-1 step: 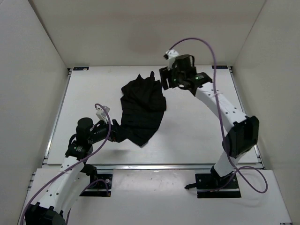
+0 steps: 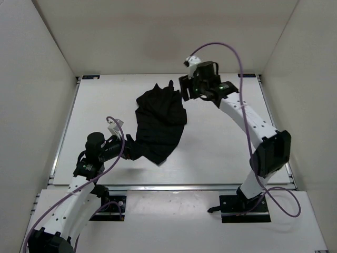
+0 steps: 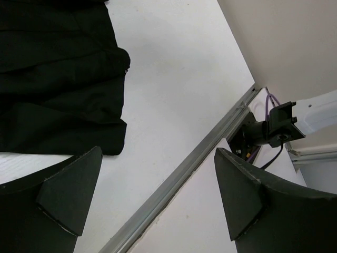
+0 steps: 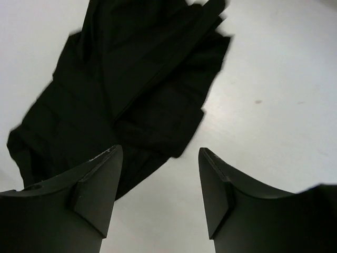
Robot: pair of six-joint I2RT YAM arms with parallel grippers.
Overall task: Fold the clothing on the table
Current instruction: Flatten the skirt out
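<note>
Left wrist view shows the left gripper [image 3: 157, 182] spread wide with nothing between its fingers, the hem of the clothing [image 3: 58, 79] just beside its left finger. The right gripper [image 4: 159, 179] stands partly open (narrower than the left) and empty, at the far end of the clothing; whether it touches the cloth I cannot tell. The clothing is black, creased and crumpled, lying left of the middle of the tabletop [image 2: 221, 137], stretching from near the far edge toward the near edge.
</note>
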